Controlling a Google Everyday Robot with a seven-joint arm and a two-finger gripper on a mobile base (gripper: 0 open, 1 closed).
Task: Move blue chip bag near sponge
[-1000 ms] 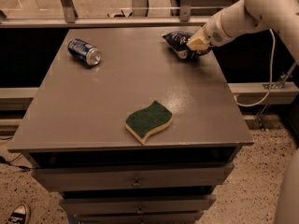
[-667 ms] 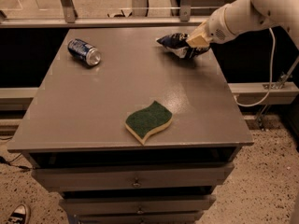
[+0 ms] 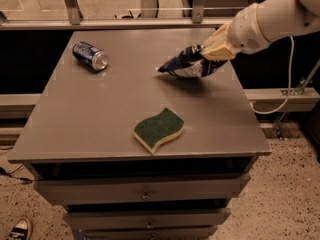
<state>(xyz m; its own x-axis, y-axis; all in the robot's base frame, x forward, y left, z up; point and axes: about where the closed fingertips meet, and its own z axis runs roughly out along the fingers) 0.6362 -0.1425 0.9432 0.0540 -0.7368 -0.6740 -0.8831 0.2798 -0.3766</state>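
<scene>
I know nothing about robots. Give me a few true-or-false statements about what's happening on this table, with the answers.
1. The pincer, over the table's far right part, grips the blue chip bag. True.
2. The soda can stands upright. False: it lies on its side at the far left.
3. The sponge lies green side up near the front edge. True.
4. The bag touches the sponge. False: bare table separates them.
</scene>
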